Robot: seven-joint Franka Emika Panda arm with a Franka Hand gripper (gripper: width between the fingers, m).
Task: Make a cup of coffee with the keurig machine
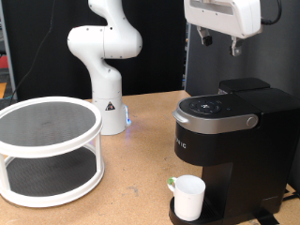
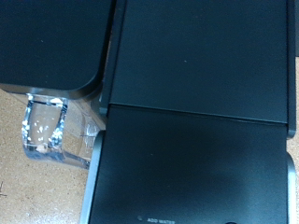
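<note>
Pincer apparently above keurig machine

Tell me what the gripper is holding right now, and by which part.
Nothing. The gripper hangs in the air above the keurig machine, with nothing between its fingers. The cup stands alone at the machine's front.

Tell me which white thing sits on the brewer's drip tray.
The cup, with a small handle, under the keurig machine. The two-tier rack and the second arm's base stand on the table.
</note>
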